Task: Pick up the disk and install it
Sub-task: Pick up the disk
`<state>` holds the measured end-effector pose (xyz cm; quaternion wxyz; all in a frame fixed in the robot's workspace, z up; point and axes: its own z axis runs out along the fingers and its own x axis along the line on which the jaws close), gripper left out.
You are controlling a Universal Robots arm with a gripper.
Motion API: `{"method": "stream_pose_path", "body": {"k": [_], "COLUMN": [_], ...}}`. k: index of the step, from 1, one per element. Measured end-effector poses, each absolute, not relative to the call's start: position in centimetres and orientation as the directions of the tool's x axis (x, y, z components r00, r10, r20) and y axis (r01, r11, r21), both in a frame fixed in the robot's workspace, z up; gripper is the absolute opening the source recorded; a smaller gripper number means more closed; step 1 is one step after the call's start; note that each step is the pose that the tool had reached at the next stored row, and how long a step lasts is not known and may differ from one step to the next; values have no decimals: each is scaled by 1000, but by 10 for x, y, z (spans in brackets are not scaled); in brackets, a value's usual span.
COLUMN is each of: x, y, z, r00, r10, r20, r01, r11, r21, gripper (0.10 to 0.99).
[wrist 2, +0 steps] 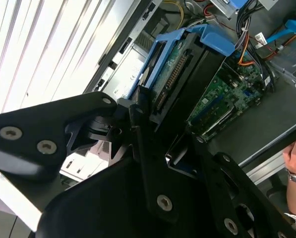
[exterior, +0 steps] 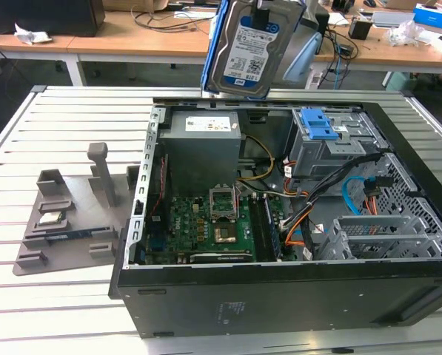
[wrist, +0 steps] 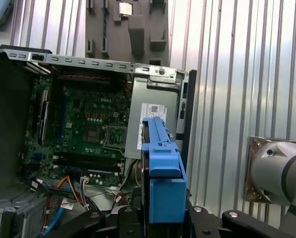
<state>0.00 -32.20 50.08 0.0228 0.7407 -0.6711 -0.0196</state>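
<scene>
Gripper (wrist 2: 160, 121) is clamped on the disk (exterior: 246, 48), with black fingers (wrist 2: 138, 116) pressing its sides. In the second wrist view the blue bracket (wrist 2: 187, 37) frames the disk and its connector end faces toward the gripper. In the exterior view the disk hangs in the air, label side to the camera and roughly upright. It is above the rear edge of the open computer case (exterior: 280, 296), over the power supply (exterior: 203, 151), and touches nothing in the case.

Inside the case the motherboard (exterior: 198, 225) lies next to the power supply. The blue latch plate (exterior: 320, 124) sits on a grey metal cage (exterior: 309, 155) toward the exterior view's right, with orange and blue cables (exterior: 354, 196) nearby.

The case lies on a white slatted surface (exterior: 58, 118). On the exterior view's left, beside the case, is a grey fixture tray (exterior: 65, 233) holding a small silver chip (exterior: 50, 218).

A person's hand (wrist 2: 295, 157) shows at the edge of the second wrist view, apart from the gripper.
</scene>
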Motion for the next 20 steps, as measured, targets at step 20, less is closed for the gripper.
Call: {"method": "stream_pose_path", "body": {"k": [20], "x": [32], "y": [-327], "z": [501], "r00": [98], "r10": [-995], "r20": [2], "r01": [-993], "r11": [-98], "r21": [60], "gripper": [369]}}
